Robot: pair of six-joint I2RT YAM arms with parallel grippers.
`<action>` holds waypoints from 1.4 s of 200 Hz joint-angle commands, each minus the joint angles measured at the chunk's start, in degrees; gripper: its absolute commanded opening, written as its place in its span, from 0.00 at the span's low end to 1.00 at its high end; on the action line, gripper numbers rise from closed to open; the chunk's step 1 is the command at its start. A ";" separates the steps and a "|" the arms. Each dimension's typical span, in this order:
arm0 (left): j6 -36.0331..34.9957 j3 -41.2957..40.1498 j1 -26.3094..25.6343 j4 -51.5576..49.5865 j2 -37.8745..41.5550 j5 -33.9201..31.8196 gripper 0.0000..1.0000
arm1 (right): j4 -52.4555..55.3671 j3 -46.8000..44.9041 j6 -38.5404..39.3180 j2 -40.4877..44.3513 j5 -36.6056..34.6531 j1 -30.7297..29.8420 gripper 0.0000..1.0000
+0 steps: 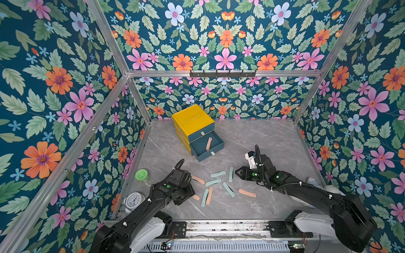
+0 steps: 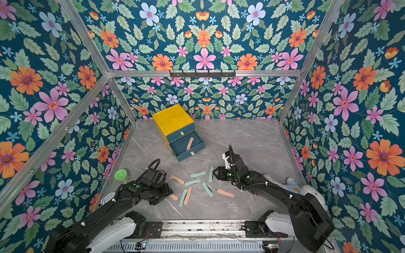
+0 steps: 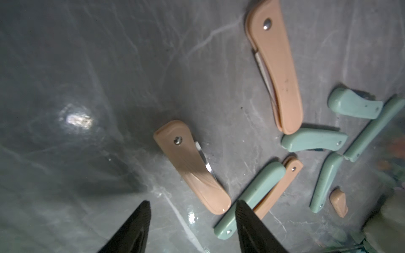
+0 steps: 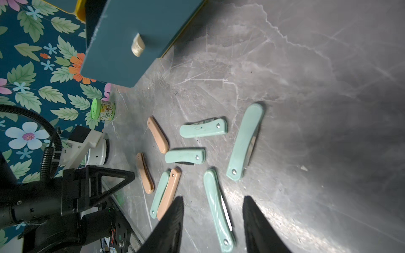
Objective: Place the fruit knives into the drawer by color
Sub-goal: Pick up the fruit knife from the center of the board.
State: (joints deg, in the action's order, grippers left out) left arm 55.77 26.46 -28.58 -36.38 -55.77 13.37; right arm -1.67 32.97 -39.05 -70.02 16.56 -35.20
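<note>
The grey marbled worktop (image 1: 263, 140) held a plush toy toward its right edge. At the back, the yellow cabinet (image 1: 192, 119) had one teal drawer (image 1: 203, 156) pulled out, holding a salmon-pink folded knife (image 1: 208, 143). Pink and mint knives (image 1: 213, 182) lay scattered between the left gripper (image 3: 192, 202) and right gripper (image 4: 213, 198), both agape and empty. A green-lidded jar (image 1: 142, 175) crowded the left edge.

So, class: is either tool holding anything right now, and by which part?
Nothing is held. The left tool and right tool both stand open, empty, over loose fruit knives.

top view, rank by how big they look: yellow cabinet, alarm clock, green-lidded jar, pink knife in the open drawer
1. yellow cabinet
2. alarm clock, somewhat bigger than the jar
3. green-lidded jar
4. pink knife, clearly smallest
</note>
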 commanded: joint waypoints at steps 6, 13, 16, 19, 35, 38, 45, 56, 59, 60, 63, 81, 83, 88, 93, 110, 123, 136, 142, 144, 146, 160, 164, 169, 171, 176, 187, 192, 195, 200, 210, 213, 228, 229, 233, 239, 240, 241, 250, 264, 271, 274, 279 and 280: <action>1.24 1.85 0.01 3.58 -4.89 -0.62 0.62 | -6.21 -2.09 -2.45 -0.13 1.31 -0.10 0.47; 1.24 2.23 0.01 3.66 -6.13 -0.71 0.62 | -6.32 -2.48 -2.35 0.04 1.29 -0.06 0.47; 1.15 2.34 0.01 3.76 -6.57 -0.71 0.61 | -6.33 -2.59 -2.43 0.12 1.35 -0.08 0.47; 1.10 2.45 0.01 3.77 -7.03 -0.71 0.61 | -6.33 -2.72 -2.50 0.22 1.29 -0.10 0.47; 0.27 3.02 -0.06 2.75 -9.45 -1.30 0.58 | -6.09 -3.13 -1.86 0.91 0.92 -0.07 0.47; -0.04 3.13 -0.18 2.39 -9.97 -1.52 0.57 | -6.02 -3.20 -1.88 1.05 0.79 -0.09 0.47; -0.50 3.53 -0.58 1.04 -11.35 -2.13 0.56 | -6.06 -3.41 -1.82 1.32 0.55 -0.05 0.47; -1.54 4.56 -0.82 -1.40 -13.87 -2.53 0.54 | -6.62 -3.91 -1.88 1.59 0.33 -0.06 0.47; -1.81 4.90 -0.98 -2.00 -14.53 -2.62 0.53 | -6.73 -4.10 -1.85 1.64 0.27 -0.11 0.47; -1.90 5.04 -1.05 -2.19 -14.76 -2.67 0.53 | -6.82 -4.18 -1.83 1.64 0.24 -0.08 0.47; -2.12 5.46 -1.20 -2.78 -15.37 -2.91 0.53 | -7.05 -4.29 -1.98 1.62 0.28 -0.06 0.47; -3.53 7.54 -2.58 -4.77 -18.11 -4.25 0.53 | -8.45 -5.48 -2.59 1.53 0.42 -0.10 0.47; -3.73 7.73 -2.61 -4.95 -18.38 -4.30 0.53 | -8.68 -5.58 -2.65 1.55 0.45 -0.08 0.47; -4.06 8.08 -2.75 -5.38 -18.97 -4.47 0.52 | -9.13 -5.96 -2.97 1.51 0.41 -0.06 0.47; -4.47 8.32 -2.84 -5.72 -19.80 -4.49 0.51 | -9.58 -6.39 -3.33 1.55 0.42 -0.10 0.47; -5.78 8.57 -3.14 -7.94 -21.87 -4.19 0.44 | -10.43 -7.18 -3.80 1.64 0.76 -0.07 0.47; -6.60 8.12 -3.50 -9.66 -22.50 -4.24 0.42 | -10.26 -7.30 -3.81 1.82 0.76 -0.08 0.47; -7.30 7.35 -3.59 -10.90 -22.71 -4.39 0.40 | -10.02 -7.30 -3.51 2.15 0.90 -0.05 0.46; -7.58 7.13 -3.59 -11.27 -22.88 -4.56 0.38 | -9.94 -7.26 -3.45 2.21 0.79 -0.08 0.46; -7.66 7.05 -3.59 -11.39 -22.96 -4.64 0.37 | -9.93 -7.30 -3.48 2.22 0.76 -0.05 0.47; -7.82 6.99 -3.59 -11.49 -23.04 -4.72 0.37 | -9.93 -7.30 -3.45 2.25 0.76 -0.07 0.47; -8.29 6.90 -3.59 -11.68 -23.27 -5.21 0.32 | -10.00 -7.38 -3.48 2.34 0.74 -0.05 0.46; -8.36 6.98 -3.59 -11.69 -23.27 -5.48 0.30 | -10.10 -7.39 -3.47 2.37 0.60 -0.05 0.46; -8.38 7.09 -3.59 -11.62 -23.16 -5.79 0.29 | -10.25 -7.52 -3.63 2.33 0.59 -0.09 0.47; -8.39 7.11 -3.59 -11.54 -23.09 -5.93 0.28 | -10.21 -7.49 -3.66 2.30 0.58 -0.08 0.46; -8.36 7.16 -3.59 -11.32 -22.80 -6.18 0.27 | -10.11 -7.53 -3.72 2.32 0.63 -0.04 0.46; -8.34 7.40 -3.59 -10.76 -22.06 -6.82 0.24 | -10.02 -7.28 -3.69 2.22 0.58 -0.07 0.47; -8.32 7.65 -3.59 -10.58 -21.77 -7.29 0.22 | -9.95 -7.23 -3.71 2.16 0.65 -0.09 0.46; -8.43 7.83 -3.59 -10.49 -21.57 -7.52 0.21 | -9.79 -7.11 -3.70 2.17 0.71 -0.06 0.46; -8.57 8.15 -3.59 -10.34 -21.34 -7.92 0.20 | -9.60 -6.96 -3.64 2.17 0.67 -0.11 0.46; -8.87 9.03 -3.59 -10.21 -20.72 -9.06 0.17 | -9.36 -6.70 -3.43 2.08 0.68 -0.05 0.46; -9.09 9.29 -3.59 -10.12 -20.58 -9.40 0.16 | -9.28 -6.59 -3.41 2.06 0.69 -0.11 0.46; -9.38 11.01 -3.59 -10.28 -19.22 -11.69 0.13 | -9.01 -6.29 -3.41 1.99 0.58 -0.11 0.47; -9.42 11.08 -3.63 -10.24 -19.08 -11.82 0.12 | -8.99 -6.27 -3.41 1.99 0.58 -0.08 0.47; -9.46 11.51 -3.74 -10.14 -18.45 -12.36 0.12 | -8.88 -6.13 -3.40 1.91 0.60 -0.12 0.46; -9.43 12.10 -3.77 -10.18 -17.44 -13.25 0.12 | -8.87 -6.07 -3.48 1.86 0.63 -0.05 0.46; -9.44 12.20 -3.77 -10.23 -17.27 -13.39 0.12 | -8.83 -6.07 -3.44 1.79 0.65 -0.05 0.47; -9.40 12.34 -3.77 -10.31 -17.18 -13.56 0.12 | -8.81 -6.08 -3.42 1.80 0.62 -0.09 0.46; -9.42 13.37 -3.84 -10.31 -15.43 -15.13 0.11 | -8.70 -5.84 -3.47 1.66 0.59 -0.11 0.46; -8.78 14.48 -3.85 -10.16 -12.58 -17.75 0.11 | -8.61 -5.50 -3.40 1.40 0.67 -0.09 0.46; -8.54 14.75 -4.21 -9.44 -10.93 -18.90 0.10 | -8.66 -5.38 -3.39 1.29 0.67 -0.09 0.47; -8.32 14.83 -4.35 -9.12 -10.27 -19.46 0.10 | -8.63 -5.33 -3.41 1.21 0.67 -0.08 0.46; -8.16 14.86 -4.38 -8.77 -9.17 -20.35 0.10 | -8.61 -5.21 -3.45 1.05 0.65 -0.07 0.47; -8.01 14.85 -4.42 -8.78 -9.09 -20.59 0.10 | -8.61 -5.20 -3.43 1.04 0.66 -0.10 0.47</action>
State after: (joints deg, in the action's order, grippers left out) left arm 46.57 40.58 -32.64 -44.97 -68.23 -0.64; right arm -10.00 27.20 -41.98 -68.53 17.52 -35.20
